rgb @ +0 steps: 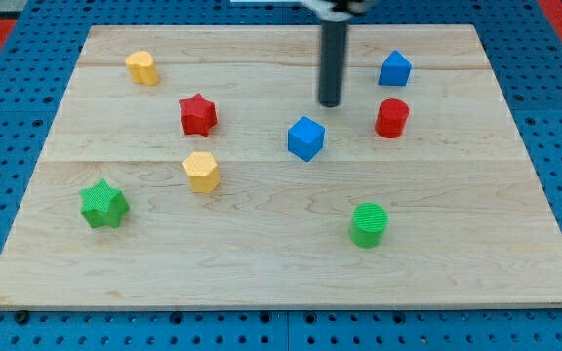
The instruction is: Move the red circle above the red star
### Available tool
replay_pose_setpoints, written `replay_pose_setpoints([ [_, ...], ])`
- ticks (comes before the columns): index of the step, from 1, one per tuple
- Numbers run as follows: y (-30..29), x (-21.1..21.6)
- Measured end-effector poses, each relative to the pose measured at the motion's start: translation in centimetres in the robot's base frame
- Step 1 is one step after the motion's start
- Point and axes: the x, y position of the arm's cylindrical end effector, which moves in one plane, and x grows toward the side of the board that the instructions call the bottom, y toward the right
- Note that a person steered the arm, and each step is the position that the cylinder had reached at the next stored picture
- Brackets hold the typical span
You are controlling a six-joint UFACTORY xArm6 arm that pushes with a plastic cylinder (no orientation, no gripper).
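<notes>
The red circle (391,118) stands on the wooden board at the view's right. The red star (197,114) lies at the view's left centre, at about the same height in the view. My tip (330,103) touches the board between them, left of the red circle and just above the blue cube (305,137). The tip touches no block.
A blue block (394,68) sits above the red circle. A yellow block (142,67) is at the top left, a yellow hexagon (202,172) below the red star, a green star (102,205) at the left, a green circle (368,224) at the lower right.
</notes>
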Motion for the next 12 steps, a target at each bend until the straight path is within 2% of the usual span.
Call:
replay_pose_setpoints([
  [1, 7.6, 0.2],
  [2, 12.4, 5.1],
  [3, 11.1, 7.3],
  [5, -2.6, 2.5],
  [6, -4.7, 2.4],
  [7, 1.0, 3.0],
  [8, 3.0, 0.3],
  [9, -2.1, -1.6],
  [10, -8.7, -1.9],
  [11, -12.5, -1.9],
  [12, -11.3, -3.7],
])
